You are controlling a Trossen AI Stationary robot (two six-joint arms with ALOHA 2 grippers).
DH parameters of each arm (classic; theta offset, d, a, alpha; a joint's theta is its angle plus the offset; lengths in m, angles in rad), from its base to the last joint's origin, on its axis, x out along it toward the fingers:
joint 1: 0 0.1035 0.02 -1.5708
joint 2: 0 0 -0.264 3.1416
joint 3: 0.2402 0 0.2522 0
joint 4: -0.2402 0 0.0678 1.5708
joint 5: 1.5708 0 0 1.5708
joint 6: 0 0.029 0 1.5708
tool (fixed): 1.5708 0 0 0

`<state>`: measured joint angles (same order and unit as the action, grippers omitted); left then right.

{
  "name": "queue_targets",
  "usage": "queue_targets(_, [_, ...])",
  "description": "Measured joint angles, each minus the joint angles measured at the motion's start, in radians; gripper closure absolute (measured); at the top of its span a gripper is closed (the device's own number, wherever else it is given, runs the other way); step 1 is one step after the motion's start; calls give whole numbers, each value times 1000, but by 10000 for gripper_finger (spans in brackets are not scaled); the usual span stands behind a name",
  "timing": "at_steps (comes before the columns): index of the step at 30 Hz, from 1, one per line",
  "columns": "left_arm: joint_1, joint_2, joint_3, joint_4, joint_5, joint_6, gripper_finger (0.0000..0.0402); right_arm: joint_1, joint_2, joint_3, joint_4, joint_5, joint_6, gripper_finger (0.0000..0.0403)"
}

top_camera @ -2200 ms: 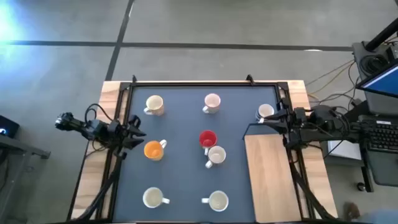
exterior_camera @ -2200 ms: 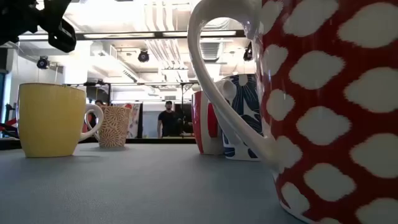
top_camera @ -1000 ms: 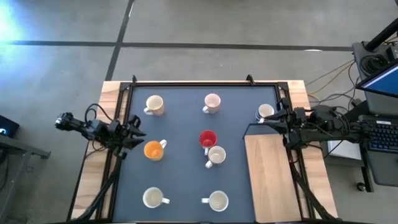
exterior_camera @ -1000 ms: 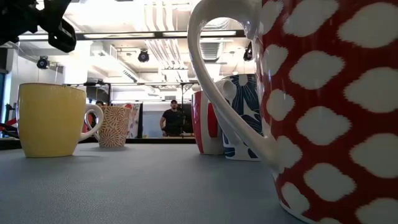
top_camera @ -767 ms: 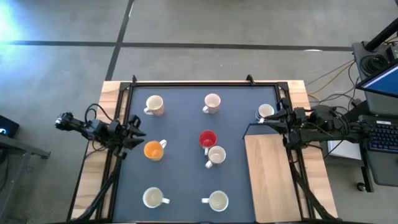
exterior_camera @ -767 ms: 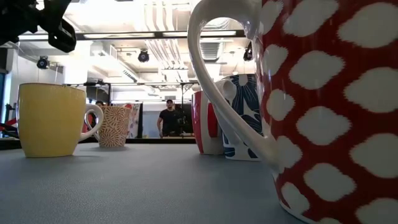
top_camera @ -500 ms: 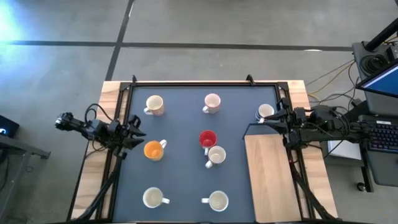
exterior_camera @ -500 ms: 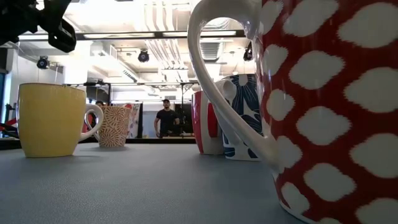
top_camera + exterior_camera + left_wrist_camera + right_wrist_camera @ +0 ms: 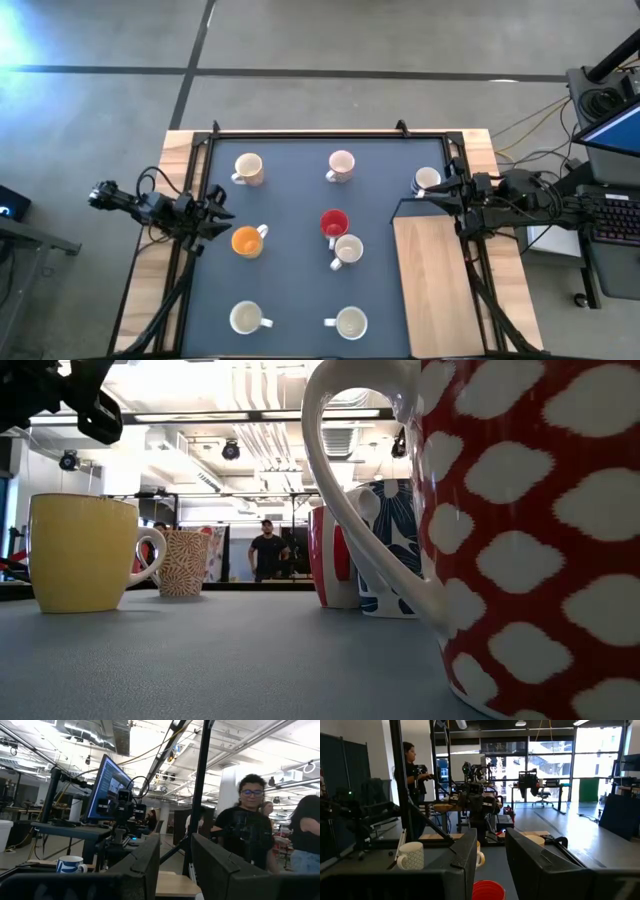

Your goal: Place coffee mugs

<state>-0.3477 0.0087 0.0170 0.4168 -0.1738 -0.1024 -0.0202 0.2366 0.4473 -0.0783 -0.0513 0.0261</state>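
High view shows 8 coffee mugs standing upright on the dark mat of the bench (image 9: 180,150): a cream mug (image 9: 248,168) and a pale pink mug (image 9: 341,165) along the far side, a white mug with blue print (image 9: 427,179) at the far right, an orange mug (image 9: 246,240) mid-left, a red mug (image 9: 334,222) at the centre with a white mug (image 9: 347,249) just beside it, and 2 more white ones near the front, one left (image 9: 246,319) and one right (image 9: 350,323). 1 bare wooden board (image 9: 435,285) lies at the right of the mat.

The left end effector (image 9: 218,213) hangs at the mat's left edge, near the orange mug, and the right end effector (image 9: 440,190) sits just beside the blue-printed mug. Both wrist views show each pair of fingers parted with only air between them, so neither grips anything.

These mugs look like glazed ceramic: rigid, fairly heavy for their bulk, slick-walled and likely to chip if dropped or knocked together. A sound hold would probably be across the rim wall, 1 finger inside and 1 outside, away from the handle; the red and white pair leave little room between them.
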Motion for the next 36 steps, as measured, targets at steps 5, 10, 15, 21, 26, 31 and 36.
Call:
queue_targets(5, [0, 0, 0, 0, 0, 0, 306, 0, 0, 0, 0, 0, 0, 312])
queue_targets(10, [0, 0, 0, 0, 0, 0, 306, 0, 0, 0, 0, 0, 0, 312])
queue_targets(15, [0, 0, 0, 0, 0, 0, 306, 0, 0, 0, 0, 0, 0, 312])
queue_targets(21, [0, 0, 0, 0, 0, 0, 306, 0, 0, 0, 8, 0, -16, 312])
queue_targets(26, [0, 0, 0, 0, 0, 0, 306, 0, 1, 0, 9, 0, -22, 312])
queue_targets(31, [0, 0, 0, 0, 0, 0, 306, 0, 25, 0, 42, 0, -19, 312])
queue_targets(36, [0, 0, 0, 0, 0, 0, 306, 0, 72, 0, 116, 36, 37, 312])
